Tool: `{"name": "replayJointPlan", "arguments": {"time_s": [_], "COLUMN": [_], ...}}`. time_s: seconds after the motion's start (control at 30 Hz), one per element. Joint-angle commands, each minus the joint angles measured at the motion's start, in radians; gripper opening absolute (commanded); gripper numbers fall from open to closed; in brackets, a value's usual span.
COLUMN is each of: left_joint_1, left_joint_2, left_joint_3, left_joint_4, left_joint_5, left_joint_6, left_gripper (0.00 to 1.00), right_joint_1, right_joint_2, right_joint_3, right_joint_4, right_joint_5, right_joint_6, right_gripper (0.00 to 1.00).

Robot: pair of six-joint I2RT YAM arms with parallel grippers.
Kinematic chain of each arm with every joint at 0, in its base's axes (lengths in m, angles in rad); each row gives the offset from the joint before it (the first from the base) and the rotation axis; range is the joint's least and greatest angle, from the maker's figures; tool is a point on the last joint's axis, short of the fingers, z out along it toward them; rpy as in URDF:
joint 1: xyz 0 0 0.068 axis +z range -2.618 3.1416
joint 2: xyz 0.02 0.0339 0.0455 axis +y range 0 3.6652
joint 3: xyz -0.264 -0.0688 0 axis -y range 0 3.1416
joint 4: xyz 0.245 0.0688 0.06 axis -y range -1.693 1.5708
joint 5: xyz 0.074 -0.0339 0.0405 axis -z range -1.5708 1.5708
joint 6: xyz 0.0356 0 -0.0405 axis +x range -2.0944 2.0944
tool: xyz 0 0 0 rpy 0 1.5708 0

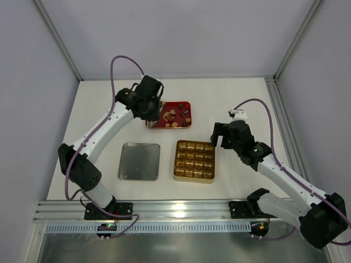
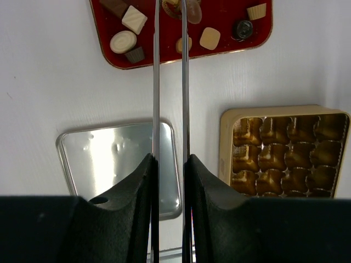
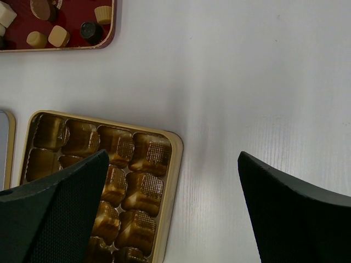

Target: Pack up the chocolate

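Counted from above: two grippers, one red tray, one gold tin with sixteen cells in four rows of four, one flat silver lid. Chocolate: at least nine pieces countable at the left wrist, all in the red tray; dark brown, tan and cream, square and round.

Left gripper: hangs over the tray's 9 o'clock end. Holds metal tongs, two thin parallel arms with a narrow gap; cannot tell whether clamped on a piece at the tips. In the wrist view, four pieces at 11 o'clock of the tongs, three clear at 1 o'clock, the rest touching or behind the tongs.

Right gripper: spread wide, at the tin's 1 o'clock corner. Chocolate well apart from it, at 10 o'clock from above.
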Motion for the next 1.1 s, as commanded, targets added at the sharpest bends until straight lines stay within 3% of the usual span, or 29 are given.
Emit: {"name": "replayJointPlan", "arguments": {"time_s": [0.0,0.5,1.07], "left_joint_1": [-0.040,-0.356,-0.409], "left_joint_2": [-0.094,-0.252,-0.301], "left_joint_3": [0.005,-0.139,-0.305], "left_joint_4": [-0.025,-0.113,-0.047], "left_joint_5": [0.031,0.002,0.031], "left_joint_6": [-0.005,-0.103,-0.140], "left_gripper": [0.09,0.09,0.11], "right_joint_1": [0.001,0.001,0.001], "right_joint_2": [0.004,-0.012,-0.030], "right_joint_3": [0.018,0.025,0.006], "right_joint_4": [0.032,0.000,-0.020], "right_joint_5": [0.029,0.049,0.054], "right_joint_6": [-0.003,-0.001,0.005], "right_gripper": [1.00,1.00,1.00]}}
